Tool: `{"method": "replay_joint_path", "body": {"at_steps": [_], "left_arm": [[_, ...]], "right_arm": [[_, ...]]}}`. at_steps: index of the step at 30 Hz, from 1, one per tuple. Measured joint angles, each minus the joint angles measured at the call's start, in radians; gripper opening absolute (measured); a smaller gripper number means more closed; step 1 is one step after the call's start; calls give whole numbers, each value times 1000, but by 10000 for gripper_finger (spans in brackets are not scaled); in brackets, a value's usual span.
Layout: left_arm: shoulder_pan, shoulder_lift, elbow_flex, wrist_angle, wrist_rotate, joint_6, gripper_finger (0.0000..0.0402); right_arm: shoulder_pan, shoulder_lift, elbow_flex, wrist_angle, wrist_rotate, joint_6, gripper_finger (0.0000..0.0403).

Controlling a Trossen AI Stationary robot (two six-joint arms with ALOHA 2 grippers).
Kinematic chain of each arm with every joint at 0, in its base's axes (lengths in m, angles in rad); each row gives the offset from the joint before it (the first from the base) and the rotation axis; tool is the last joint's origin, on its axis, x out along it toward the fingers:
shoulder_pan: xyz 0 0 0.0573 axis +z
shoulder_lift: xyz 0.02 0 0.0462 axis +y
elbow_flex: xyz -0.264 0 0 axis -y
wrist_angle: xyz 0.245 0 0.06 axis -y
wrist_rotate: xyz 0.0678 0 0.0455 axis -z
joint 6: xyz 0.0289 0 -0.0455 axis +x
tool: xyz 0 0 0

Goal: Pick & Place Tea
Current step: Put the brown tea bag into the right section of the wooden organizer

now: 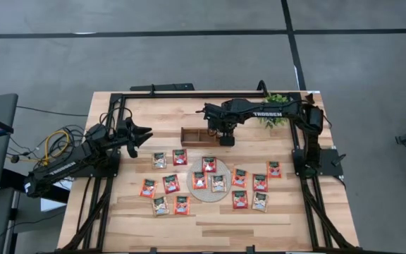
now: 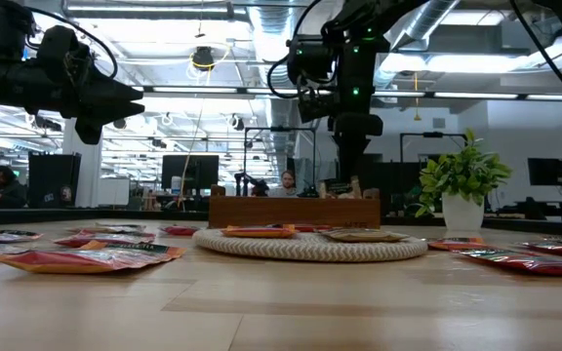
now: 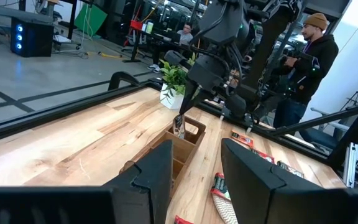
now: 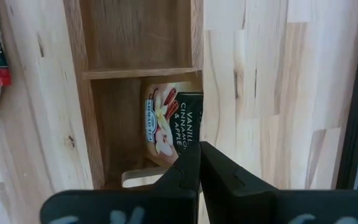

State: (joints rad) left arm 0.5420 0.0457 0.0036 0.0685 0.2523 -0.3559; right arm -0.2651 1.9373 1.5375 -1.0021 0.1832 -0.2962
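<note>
Several small square tea sachets (image 1: 180, 156), red-orange or pale, lie flat across the middle of the table, and a few rest on the round mat (image 1: 208, 197). The brown wooden tray (image 1: 192, 134) stands behind them. My right gripper (image 4: 197, 149) hangs over the tray's right-end compartment, shut on a pale sachet (image 4: 173, 121) printed with vanilla, cinnamon and apple. My left gripper (image 1: 146, 135) hovers open above the table's left side, left of the tray, touching nothing. My right gripper pinches the pale sachet between its two fingers by its upper edge (image 4: 188, 144), coming from above and pointing down. The sachet (image 3: 179, 127) hangs upright below the fingers, reaching into the tray's right-end compartment. Whether its lower end touches the compartment floor cannot be seen.
A potted plant (image 1: 277, 117) stands at the far right of the table, just behind the right arm. The tray's other two compartments (image 4: 138, 34) show bare wood. Bare table lies along the near edge and the far left. A person (image 3: 309, 62) stands beyond the table's right side.
</note>
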Motion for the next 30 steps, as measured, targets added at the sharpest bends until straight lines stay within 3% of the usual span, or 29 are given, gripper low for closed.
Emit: {"method": "replay_joint_path", "body": {"at_steps": [5,14,19,30], "left_arm": [[0,0,0,0,0,0,128],[0,0,0,0,0,0,128],[0,0,0,0,0,0,128],[0,0,0,0,0,0,128]], "right_arm": [[-6,0,0,-5,0,0,6],[-6,0,0,-7,0,-3,72],[-6,-5,0,-26,6,-1,88],[22,-12,104,-340,18,55,78]]}}
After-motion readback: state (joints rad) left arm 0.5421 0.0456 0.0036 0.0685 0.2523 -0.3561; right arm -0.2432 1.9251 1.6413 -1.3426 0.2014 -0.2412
